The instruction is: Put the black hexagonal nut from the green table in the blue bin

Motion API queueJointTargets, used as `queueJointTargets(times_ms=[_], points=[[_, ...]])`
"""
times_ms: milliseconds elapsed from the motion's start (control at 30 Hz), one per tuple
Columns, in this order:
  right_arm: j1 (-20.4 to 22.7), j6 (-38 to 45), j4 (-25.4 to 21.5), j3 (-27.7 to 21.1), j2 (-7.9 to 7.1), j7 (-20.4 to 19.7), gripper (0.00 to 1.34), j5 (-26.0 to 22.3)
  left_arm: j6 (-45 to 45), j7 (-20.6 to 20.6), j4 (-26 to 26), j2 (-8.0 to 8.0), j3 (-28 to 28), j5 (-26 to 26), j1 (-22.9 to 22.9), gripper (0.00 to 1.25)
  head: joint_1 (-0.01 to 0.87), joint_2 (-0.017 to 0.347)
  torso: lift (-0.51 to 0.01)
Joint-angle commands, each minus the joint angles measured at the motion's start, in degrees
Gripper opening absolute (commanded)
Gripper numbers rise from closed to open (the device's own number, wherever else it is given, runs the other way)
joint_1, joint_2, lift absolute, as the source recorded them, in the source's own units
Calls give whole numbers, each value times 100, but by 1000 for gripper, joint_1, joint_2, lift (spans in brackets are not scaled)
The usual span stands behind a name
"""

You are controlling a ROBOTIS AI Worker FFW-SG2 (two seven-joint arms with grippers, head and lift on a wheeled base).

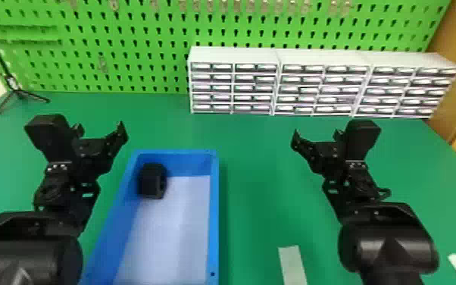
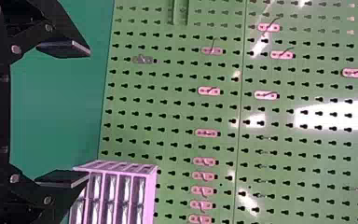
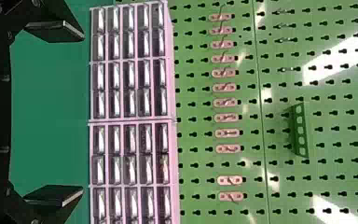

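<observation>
In the head view the black hexagonal nut [image 1: 153,181] lies inside the blue bin [image 1: 214,212], in its far left corner. My left gripper [image 1: 100,128] is held over the green table to the left of the bin, apart from the nut, and my right gripper [image 1: 316,137] is over the green table [image 1: 261,189] to the right of the bin. Seen from its wrist, the left gripper [image 2: 88,113] has its two fingers wide apart with nothing between them. The right gripper [image 3: 83,113] likewise stands open and holds nothing.
White drawer cabinets [image 1: 235,81] line the table's back, before a green pegboard [image 1: 125,49]. A small black tripod [image 1: 19,93] stands at the far left. Pale strips [image 1: 292,265] lie near the front right.
</observation>
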Motion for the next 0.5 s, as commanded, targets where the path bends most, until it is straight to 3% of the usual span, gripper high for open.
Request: queueJointTargets(times_ms=[0,467], points=[[0,51,-38,18,-13,0,1190,-7,11,0,0,0,-3,0,4,916,686,28,-96],[9,51,-38,10,-13,0,1190,11,20,0,0,0,-21,0,-5,917,686,28,-96]])
